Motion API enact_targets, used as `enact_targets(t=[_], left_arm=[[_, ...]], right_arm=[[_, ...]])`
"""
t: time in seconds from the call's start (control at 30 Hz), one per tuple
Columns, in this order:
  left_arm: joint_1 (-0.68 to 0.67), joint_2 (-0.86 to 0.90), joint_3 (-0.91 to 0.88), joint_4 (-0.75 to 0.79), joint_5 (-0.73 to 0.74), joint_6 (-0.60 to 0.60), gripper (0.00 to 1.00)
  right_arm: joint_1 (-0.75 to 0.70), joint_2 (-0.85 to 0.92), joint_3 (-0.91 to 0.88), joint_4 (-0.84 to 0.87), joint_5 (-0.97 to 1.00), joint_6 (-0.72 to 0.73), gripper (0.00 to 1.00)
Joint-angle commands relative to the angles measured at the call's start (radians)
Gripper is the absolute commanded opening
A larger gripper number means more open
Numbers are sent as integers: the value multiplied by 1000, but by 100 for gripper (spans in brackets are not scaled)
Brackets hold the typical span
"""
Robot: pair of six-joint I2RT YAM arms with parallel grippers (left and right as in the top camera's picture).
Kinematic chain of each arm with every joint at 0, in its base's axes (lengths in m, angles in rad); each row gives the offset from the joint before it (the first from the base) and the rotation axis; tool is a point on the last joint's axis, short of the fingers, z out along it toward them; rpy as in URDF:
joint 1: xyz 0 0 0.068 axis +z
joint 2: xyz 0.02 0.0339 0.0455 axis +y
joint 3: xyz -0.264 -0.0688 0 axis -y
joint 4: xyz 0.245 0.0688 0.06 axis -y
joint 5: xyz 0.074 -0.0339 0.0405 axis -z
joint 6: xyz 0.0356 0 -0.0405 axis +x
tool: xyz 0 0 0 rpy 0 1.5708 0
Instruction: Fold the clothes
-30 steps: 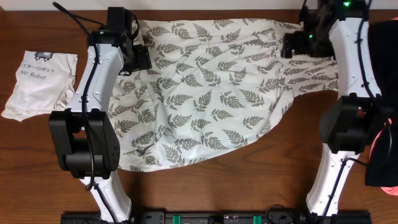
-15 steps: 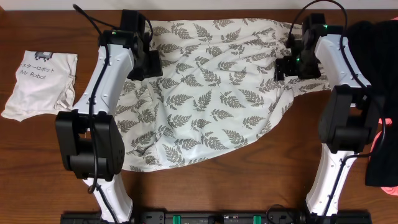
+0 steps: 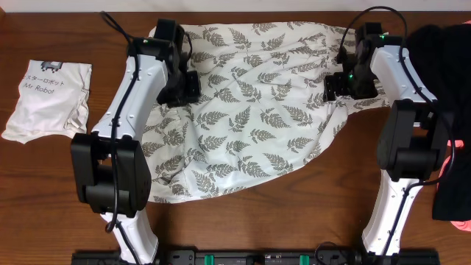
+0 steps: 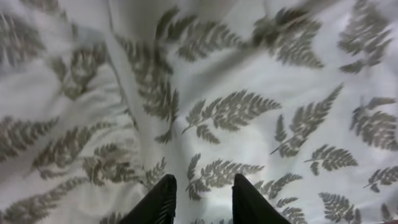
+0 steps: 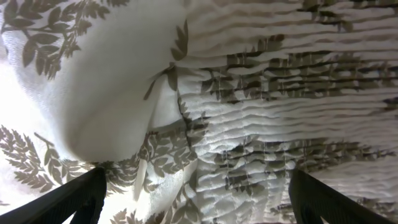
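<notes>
Closing in over the upper left of the fern-print garment (image 3: 250,125), spread across the frame's middle, the left gripper (image 3: 191,85) has narrowed its fingers in the air above the cloth; it holds nothing yet. The right gripper (image 3: 333,85) hovers wide open at upper right, so folding has probably just begun.

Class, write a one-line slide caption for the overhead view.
Left arm and right arm reach over a fern-print garment spread on a wooden table; a white shirt lies apart.
</notes>
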Motion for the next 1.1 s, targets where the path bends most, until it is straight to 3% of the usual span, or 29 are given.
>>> enact_targets(t=[0.0, 0.4, 1.07], left_arm=[[2, -19, -79, 14, -5, -43, 31], [3, -19, -290, 137, -12, -61, 33], [29, -19, -405, 235, -317, -91, 39]], right_arm=[[4, 8, -39, 29, -5, -27, 93], [4, 8, -131, 53, -28, -24, 94], [48, 8, -137, -185, -27, 144, 99]])
